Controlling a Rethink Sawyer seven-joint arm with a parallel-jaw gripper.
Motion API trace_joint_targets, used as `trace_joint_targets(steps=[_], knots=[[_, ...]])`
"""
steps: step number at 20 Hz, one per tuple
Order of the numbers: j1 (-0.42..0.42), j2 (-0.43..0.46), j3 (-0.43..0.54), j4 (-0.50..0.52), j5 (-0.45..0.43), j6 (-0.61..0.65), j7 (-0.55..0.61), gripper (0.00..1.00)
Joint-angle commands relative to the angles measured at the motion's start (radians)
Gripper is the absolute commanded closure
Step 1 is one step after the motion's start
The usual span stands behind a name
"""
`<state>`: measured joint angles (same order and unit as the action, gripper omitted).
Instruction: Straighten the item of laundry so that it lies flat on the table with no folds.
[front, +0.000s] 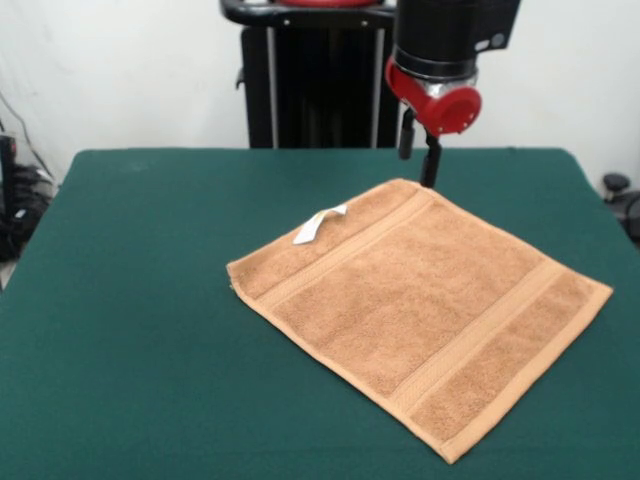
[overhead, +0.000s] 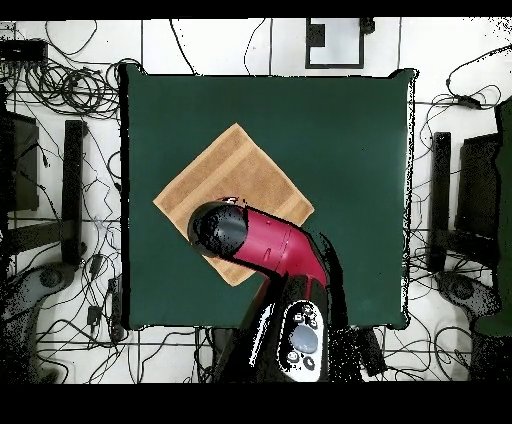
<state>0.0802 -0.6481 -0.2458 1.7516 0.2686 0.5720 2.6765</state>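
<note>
The arm hangs straight down, its gripper (front: 419, 150) with fingers apart, well above the flat towel (front: 420, 305) on the green surface (front: 130, 300).

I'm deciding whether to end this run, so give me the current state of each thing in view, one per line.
towel: spread flat on the table, no folds visible, turned diagonal to the table edges.
white tag: near the towel's far-left edge, lying on the towel.
gripper: open, empty, well above the towel, not touching as far as the front view shows.
table: green top, carrying only the towel.
</note>
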Motion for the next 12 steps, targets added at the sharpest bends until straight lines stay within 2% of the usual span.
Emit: trace_joint_targets(steps=[1,12], knots=[[0.004,0.023,0.103,0.095,-0.050,-0.072,0.010,0.00],[-0.004,0.026,0.113,0.072,-0.125,-0.044,-0.048,0.00]])
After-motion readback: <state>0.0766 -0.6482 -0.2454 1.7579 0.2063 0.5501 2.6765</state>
